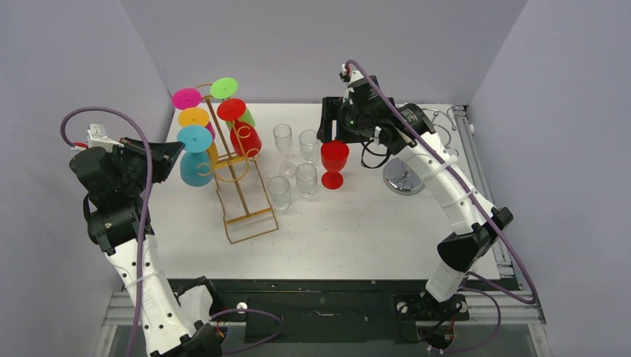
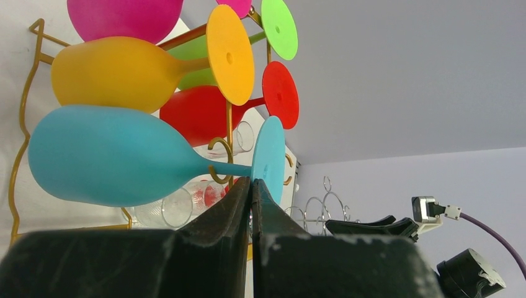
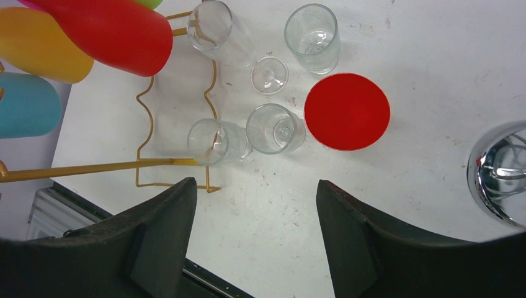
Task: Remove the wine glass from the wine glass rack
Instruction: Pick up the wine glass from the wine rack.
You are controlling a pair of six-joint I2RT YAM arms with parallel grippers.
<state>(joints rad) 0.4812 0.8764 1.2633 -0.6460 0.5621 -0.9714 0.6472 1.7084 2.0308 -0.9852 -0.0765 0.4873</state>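
A gold wire wine glass rack [image 1: 242, 195] stands left of centre with coloured wine glasses hanging upside down on it: pink, green, orange, red and teal. The teal wine glass [image 2: 111, 155] hangs lowest on the near side, its foot [image 1: 195, 138] facing my left gripper [image 1: 175, 151]. That gripper [image 2: 251, 181] is shut on the rim of the teal glass's foot. A red wine glass [image 1: 334, 160] stands upright on the table. My right gripper [image 3: 256, 186] is open above and beside it [image 3: 347, 112], holding nothing.
Several clear glasses [image 1: 296, 160] stand between the rack and the red glass, some close to the rack's base [image 3: 177, 164]. A chrome wire rack [image 1: 405, 175] sits under the right arm. Walls close in on the left, back and right.
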